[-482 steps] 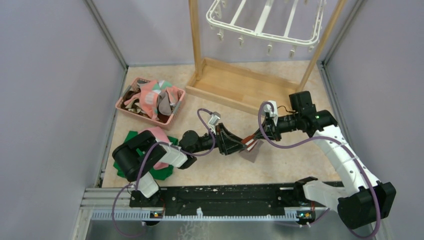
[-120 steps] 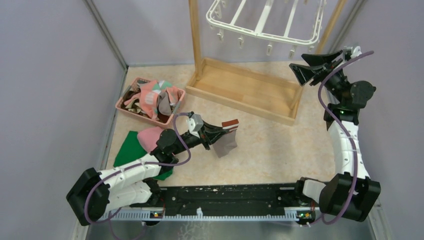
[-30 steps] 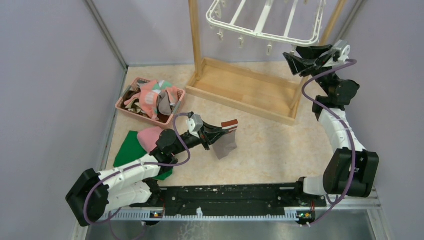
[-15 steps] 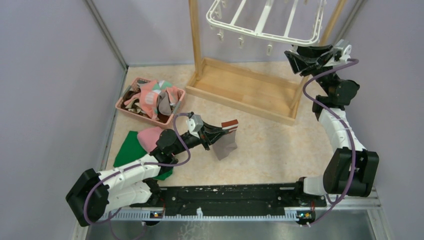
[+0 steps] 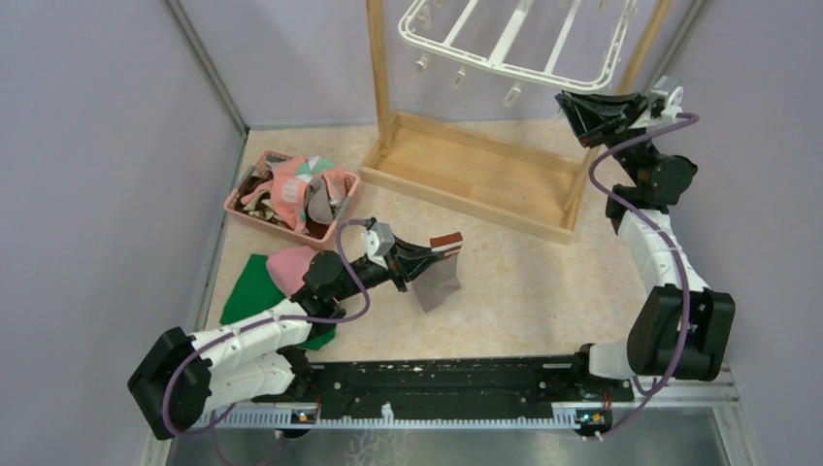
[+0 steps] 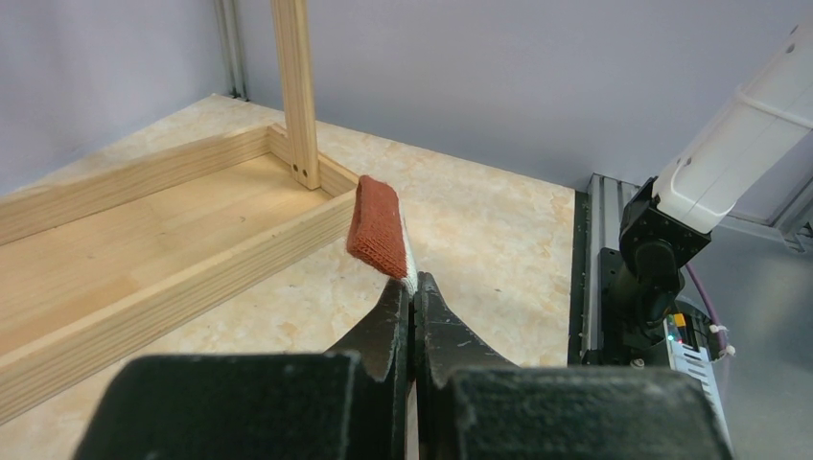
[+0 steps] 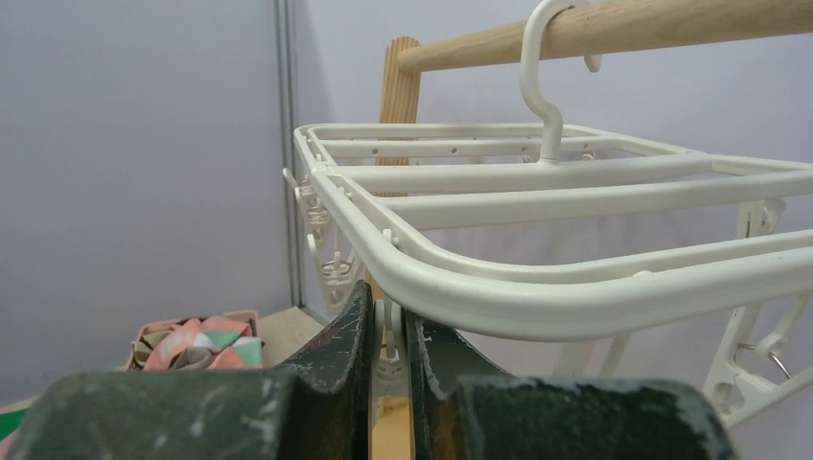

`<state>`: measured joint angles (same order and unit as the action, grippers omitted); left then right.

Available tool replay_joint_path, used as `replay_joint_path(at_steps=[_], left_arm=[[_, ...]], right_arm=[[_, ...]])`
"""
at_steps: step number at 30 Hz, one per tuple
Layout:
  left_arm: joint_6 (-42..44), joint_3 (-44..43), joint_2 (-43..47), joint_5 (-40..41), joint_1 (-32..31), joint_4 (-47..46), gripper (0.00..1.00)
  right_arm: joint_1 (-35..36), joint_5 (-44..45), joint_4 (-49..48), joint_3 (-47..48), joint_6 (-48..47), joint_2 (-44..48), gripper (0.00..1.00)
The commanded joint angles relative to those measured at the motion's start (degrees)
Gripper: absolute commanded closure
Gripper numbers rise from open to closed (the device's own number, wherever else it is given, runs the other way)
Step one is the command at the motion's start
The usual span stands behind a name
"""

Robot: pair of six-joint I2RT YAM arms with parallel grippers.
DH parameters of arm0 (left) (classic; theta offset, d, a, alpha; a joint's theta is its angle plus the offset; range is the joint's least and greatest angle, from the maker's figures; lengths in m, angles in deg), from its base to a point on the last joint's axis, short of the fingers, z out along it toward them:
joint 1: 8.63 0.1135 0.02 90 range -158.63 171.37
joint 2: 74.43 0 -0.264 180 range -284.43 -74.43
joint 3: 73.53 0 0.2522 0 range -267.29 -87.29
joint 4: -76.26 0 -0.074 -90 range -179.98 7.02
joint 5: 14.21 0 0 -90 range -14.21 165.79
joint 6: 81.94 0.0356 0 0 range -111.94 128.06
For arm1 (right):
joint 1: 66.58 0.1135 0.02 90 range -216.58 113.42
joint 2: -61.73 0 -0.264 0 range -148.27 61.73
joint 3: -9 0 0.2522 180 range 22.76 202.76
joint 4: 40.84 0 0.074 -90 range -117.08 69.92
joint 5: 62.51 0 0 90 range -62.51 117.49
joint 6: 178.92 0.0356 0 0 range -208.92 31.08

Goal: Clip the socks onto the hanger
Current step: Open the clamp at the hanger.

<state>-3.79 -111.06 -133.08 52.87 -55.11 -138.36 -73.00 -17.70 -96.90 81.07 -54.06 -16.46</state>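
From above. Holding one grey sock by its red-brown cuff in the left gripper, lifted over the middle of the desk, a little toward the left edge. Reaching up with the right gripper at the far right corner, just under the rim of the white hanger, hung on the wooden stand. No sock on the hanger so far. More socks heaped in the pink basket near the far left corner. By the left edge, a green cloth with a pink cloth upon it.

From the left wrist. Closed tight on the sock, only the cuff standing up above the fingertips. Beyond it, the base of the stand, apart from the sock.

From the right wrist. Narrowed around a small white clip hanging from the near rim of the hanger, seemingly pinching it, probably in order to open it.

About progress, as a judgement: early. One sock picked up and one clip taken. Left to do: bringing the cuff up to this clip, letting the clip bite on it, then the same for every sock in the basket.
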Motion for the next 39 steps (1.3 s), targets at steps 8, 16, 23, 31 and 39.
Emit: replay_joint_path(at_steps=[8,16,23,31,39], left_arm=[[-4.72,-7.74,-4.59,-2.98,0.34,-5.62,1.0],[-11.05,-21.43,-19.57,-13.38,1.52,-9.43,1.0],[-16.49,-36.83,-34.6,-27.13,4.98,-17.26,1.0],[-4.05,-52.69,-43.45,-34.39,5.94,-4.82,1.0],[1.93,-62.4,-48.84,-34.19,7.36,0.46,1.0]], right_arm=[[1.44,2.07,4.22,2.89,5.54,2.66,1.0],[2.32,3.09,9.61,1.7,5.64,5.9,1.0],[2.63,2.42,7.12,0.89,9.02,5.63,1.0],[2.72,1.09,3.96,0.14,12.1,4.33,1.0],[2.72,-0.1,0.91,0.34,15.31,2.85,1.0]])
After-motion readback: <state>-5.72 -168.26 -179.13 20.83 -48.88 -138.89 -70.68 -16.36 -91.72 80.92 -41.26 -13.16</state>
